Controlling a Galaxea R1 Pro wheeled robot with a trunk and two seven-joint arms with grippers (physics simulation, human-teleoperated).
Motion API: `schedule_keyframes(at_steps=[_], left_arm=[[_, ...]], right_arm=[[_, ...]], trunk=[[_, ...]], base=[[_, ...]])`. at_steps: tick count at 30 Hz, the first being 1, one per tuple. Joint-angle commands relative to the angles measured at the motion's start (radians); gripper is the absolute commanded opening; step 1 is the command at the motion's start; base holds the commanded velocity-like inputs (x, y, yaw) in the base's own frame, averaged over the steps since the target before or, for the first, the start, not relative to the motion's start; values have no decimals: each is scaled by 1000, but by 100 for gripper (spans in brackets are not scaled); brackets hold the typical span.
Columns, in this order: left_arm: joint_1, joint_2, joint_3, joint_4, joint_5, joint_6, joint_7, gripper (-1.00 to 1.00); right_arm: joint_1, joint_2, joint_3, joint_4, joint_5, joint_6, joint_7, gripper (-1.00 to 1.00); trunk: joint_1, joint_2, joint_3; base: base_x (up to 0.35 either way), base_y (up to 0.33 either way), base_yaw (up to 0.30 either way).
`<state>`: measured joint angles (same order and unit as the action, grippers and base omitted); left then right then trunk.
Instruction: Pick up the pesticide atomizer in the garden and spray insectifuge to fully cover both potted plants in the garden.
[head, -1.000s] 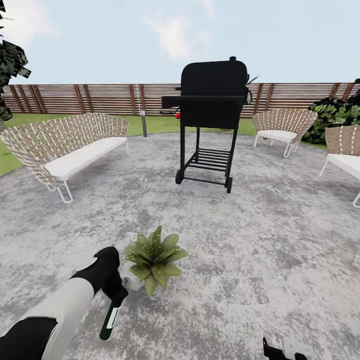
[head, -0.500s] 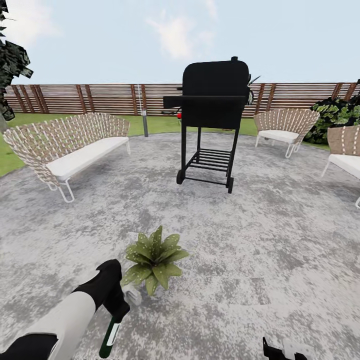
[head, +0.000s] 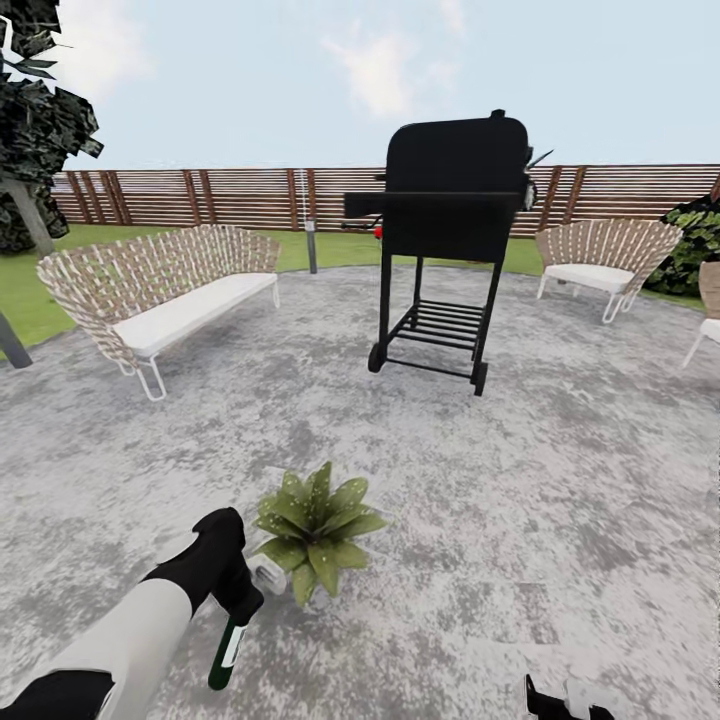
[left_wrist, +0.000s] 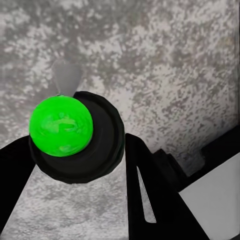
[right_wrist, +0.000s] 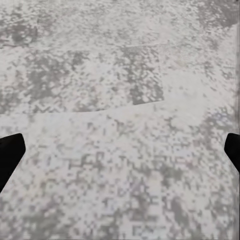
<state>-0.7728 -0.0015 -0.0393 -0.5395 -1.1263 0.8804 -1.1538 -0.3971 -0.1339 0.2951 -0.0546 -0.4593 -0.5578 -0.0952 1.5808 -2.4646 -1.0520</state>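
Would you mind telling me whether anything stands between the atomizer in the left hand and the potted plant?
Nothing visible does: the atomizer hangs from the left hand right beside the potted plant, above bare patio.

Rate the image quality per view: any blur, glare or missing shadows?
Head view: even daylight, no glare; the grill is a flat black silhouette, and the plant casts hardly any shadow. Left wrist view: sharp up close, the atomizer with its bright green end clear between the left hand fingers. Right wrist view: the patio looks coarse and pixelated.
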Motion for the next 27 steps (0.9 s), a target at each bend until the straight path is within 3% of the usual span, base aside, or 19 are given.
schedule_keyframes(at_steps=[1, 17, 27], left_arm=[[0, 0, -1, -2, -9, 6, -11, -100], [0, 0, -1, -1, -9, 6, -11, -100], [0, 0, -2, 0, -10, 7, -11, -100]], right_arm=[[0, -1, 9, -1, -4, -1, -6, 100], [0, -1, 9, -1, -4, -1, -6, 100], [0, -1, 9, -2, -4, -1, -6, 100]], trunk=[[0, 0, -1], [0, 0, -1], [0, 0, -1]], base=[[113, -257, 1], [106, -265, 1], [121, -263, 143]])
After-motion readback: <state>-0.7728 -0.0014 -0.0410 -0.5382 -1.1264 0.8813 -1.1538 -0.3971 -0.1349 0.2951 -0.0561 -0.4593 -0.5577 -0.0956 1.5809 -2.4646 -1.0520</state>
